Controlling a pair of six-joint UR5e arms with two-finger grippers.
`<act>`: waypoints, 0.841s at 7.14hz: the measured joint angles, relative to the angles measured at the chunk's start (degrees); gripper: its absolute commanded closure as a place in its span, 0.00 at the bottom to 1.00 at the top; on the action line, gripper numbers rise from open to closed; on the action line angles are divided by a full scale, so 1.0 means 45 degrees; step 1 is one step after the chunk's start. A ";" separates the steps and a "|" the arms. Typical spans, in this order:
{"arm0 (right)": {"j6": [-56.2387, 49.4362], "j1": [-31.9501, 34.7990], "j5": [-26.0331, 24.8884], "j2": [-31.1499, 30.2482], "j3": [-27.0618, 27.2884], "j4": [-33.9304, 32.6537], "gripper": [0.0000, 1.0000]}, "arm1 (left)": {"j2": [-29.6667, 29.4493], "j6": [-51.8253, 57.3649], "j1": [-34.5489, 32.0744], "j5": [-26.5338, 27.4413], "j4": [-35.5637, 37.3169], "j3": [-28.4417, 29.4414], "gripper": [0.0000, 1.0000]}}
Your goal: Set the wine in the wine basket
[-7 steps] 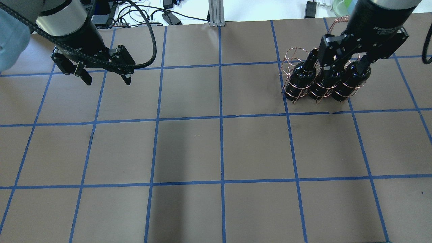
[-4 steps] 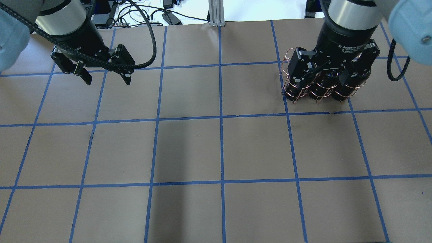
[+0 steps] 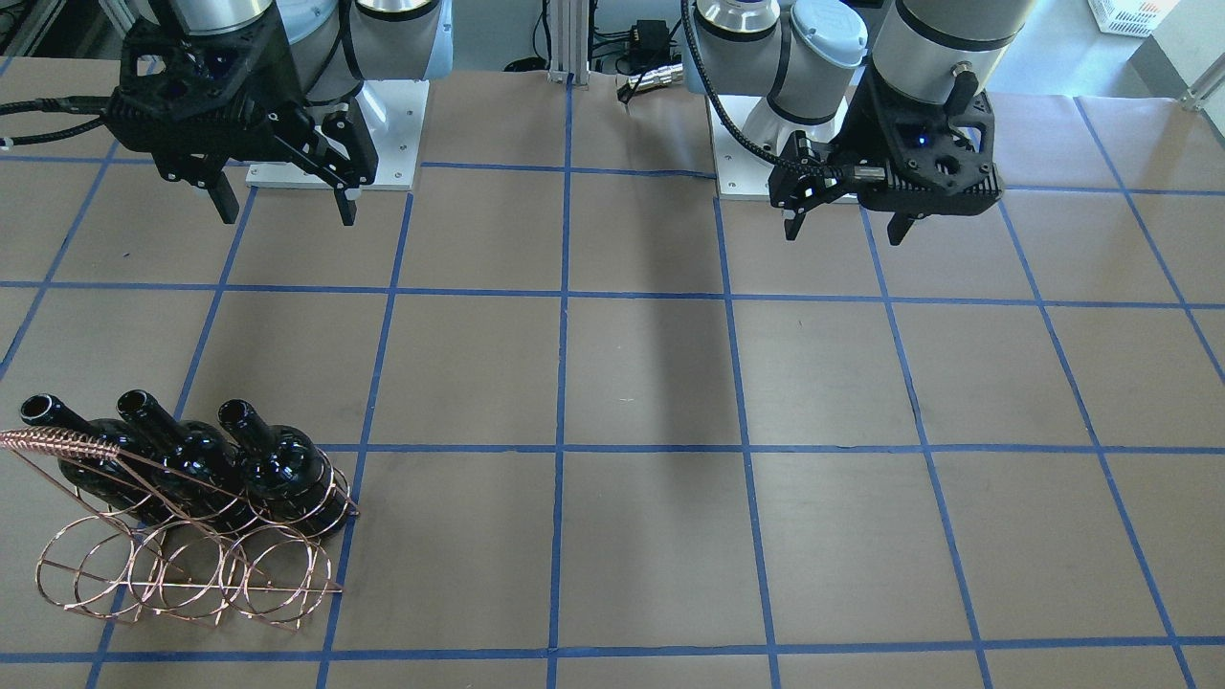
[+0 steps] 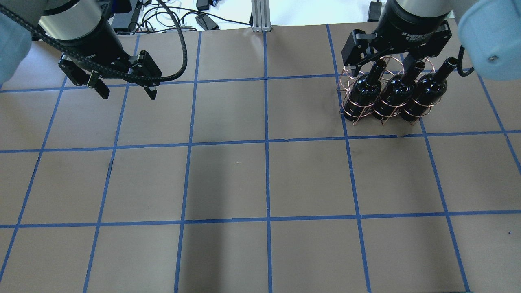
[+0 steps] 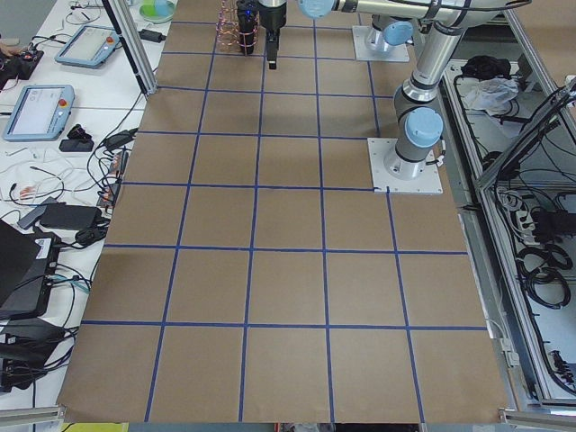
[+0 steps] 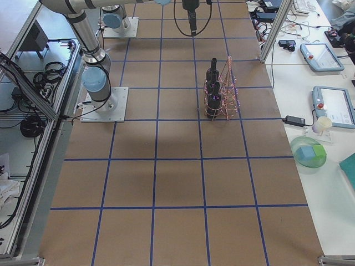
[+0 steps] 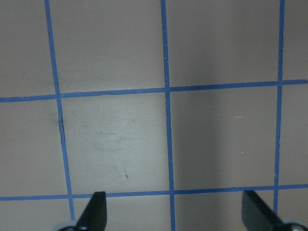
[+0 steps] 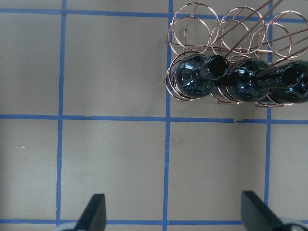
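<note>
Three dark glass wine bottles lie side by side, necks tilted up, in the hoops of the copper wire basket at the table's far right. In the right wrist view the bottles show from above, uncorked. My right gripper is open and empty, raised above the table on the robot's side of the basket, clear of the necks. My left gripper is open and empty, hovering over bare table at the far left.
The brown table has a blue tape grid. Cables and power bricks and an aluminium post lie beyond its far edge. The arms' white base plates sit at the robot's side.
My right gripper has opened wider and moved a little to the left. The bottles stay in the basket. The left gripper has barely moved.
</note>
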 measured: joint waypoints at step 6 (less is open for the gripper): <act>0.0380 0.0023 0.0035 0.0011 0.0085 0.0238 0.00 | 0.0075 -0.0098 -0.0002 -0.0022 0.0236 -0.0032 0.00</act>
